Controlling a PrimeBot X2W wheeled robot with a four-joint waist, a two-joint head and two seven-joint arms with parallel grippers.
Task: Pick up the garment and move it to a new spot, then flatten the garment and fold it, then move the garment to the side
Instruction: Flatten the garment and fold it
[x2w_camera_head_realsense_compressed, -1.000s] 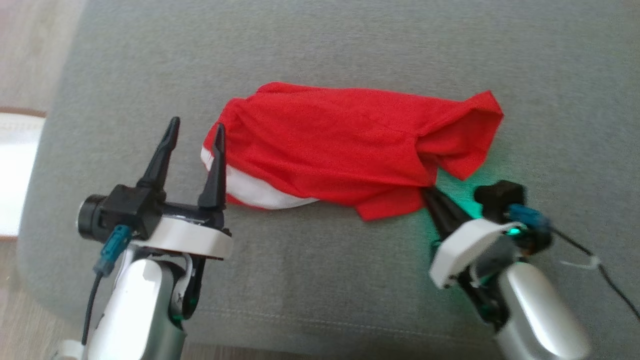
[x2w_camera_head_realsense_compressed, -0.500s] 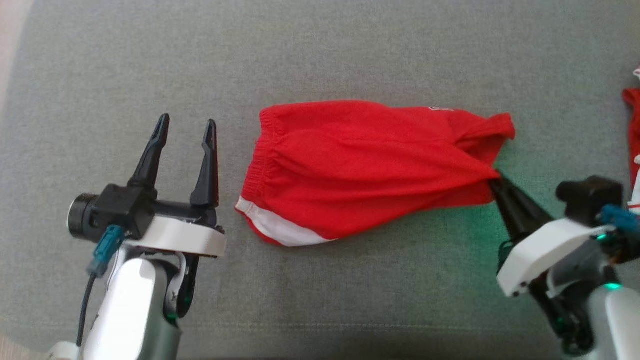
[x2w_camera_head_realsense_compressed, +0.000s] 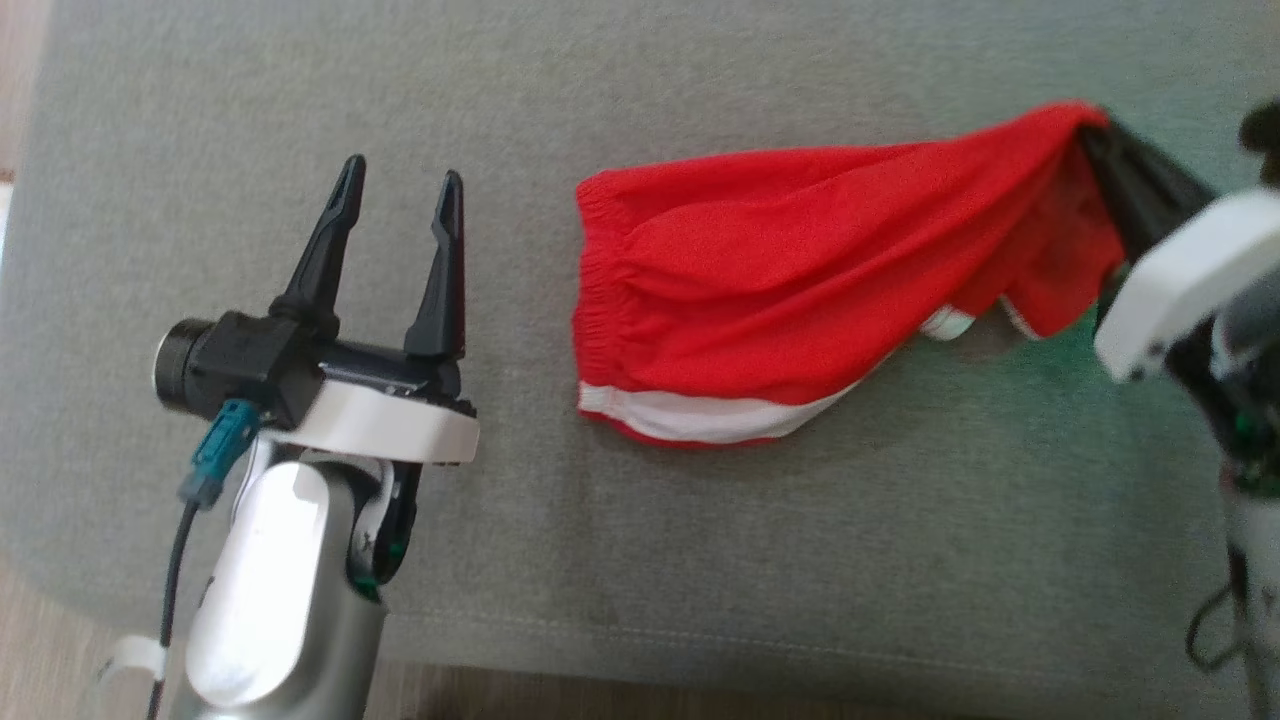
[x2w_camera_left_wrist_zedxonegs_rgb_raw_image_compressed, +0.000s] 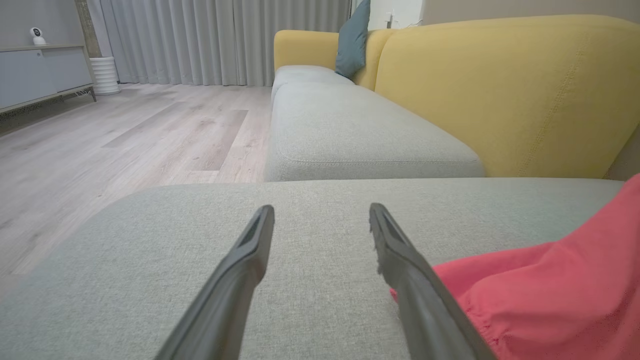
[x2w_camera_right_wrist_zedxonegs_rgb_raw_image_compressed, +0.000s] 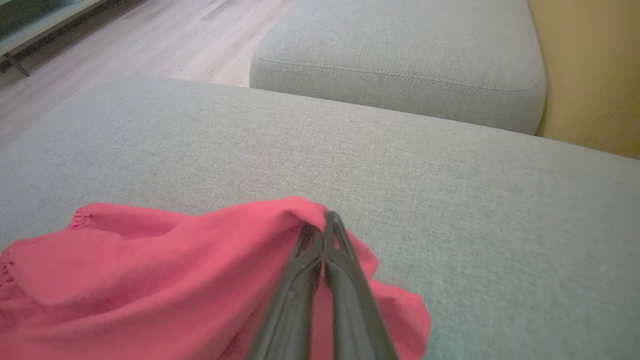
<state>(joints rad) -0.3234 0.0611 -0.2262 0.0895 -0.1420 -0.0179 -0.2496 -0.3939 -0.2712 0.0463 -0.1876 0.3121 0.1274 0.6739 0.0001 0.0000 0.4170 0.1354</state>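
The garment (x2w_camera_head_realsense_compressed: 800, 290) is a pair of red shorts with a white stripe, stretched across the grey sofa cushion (x2w_camera_head_realsense_compressed: 700, 560). Its elastic waistband lies at the left; its right end is lifted off the cushion. My right gripper (x2w_camera_head_realsense_compressed: 1090, 130) is shut on that raised right end, and the right wrist view shows the closed fingers pinching the red cloth (x2w_camera_right_wrist_zedxonegs_rgb_raw_image_compressed: 150, 270) at the gripper (x2w_camera_right_wrist_zedxonegs_rgb_raw_image_compressed: 325, 220). My left gripper (x2w_camera_head_realsense_compressed: 400, 185) stands open a little left of the waistband, holding nothing. In the left wrist view the open gripper (x2w_camera_left_wrist_zedxonegs_rgb_raw_image_compressed: 320, 215) hovers over bare cushion, the garment (x2w_camera_left_wrist_zedxonegs_rgb_raw_image_compressed: 550, 300) at lower right.
A second grey seat cushion (x2w_camera_left_wrist_zedxonegs_rgb_raw_image_compressed: 360, 140) and a yellow backrest (x2w_camera_left_wrist_zedxonegs_rgb_raw_image_compressed: 510, 95) lie beyond. A teal pillow (x2w_camera_left_wrist_zedxonegs_rgb_raw_image_compressed: 352, 37) leans on the far backrest. Wooden floor (x2w_camera_left_wrist_zedxonegs_rgb_raw_image_compressed: 125, 140) borders the cushion on the left, and the cushion's front edge (x2w_camera_head_realsense_compressed: 700, 640) runs close to my arms.
My right gripper has pulled the garment's right end to the right and up, stretching the cloth out. The head camera has shifted. The left gripper stays open and now stands clear of the waistband.
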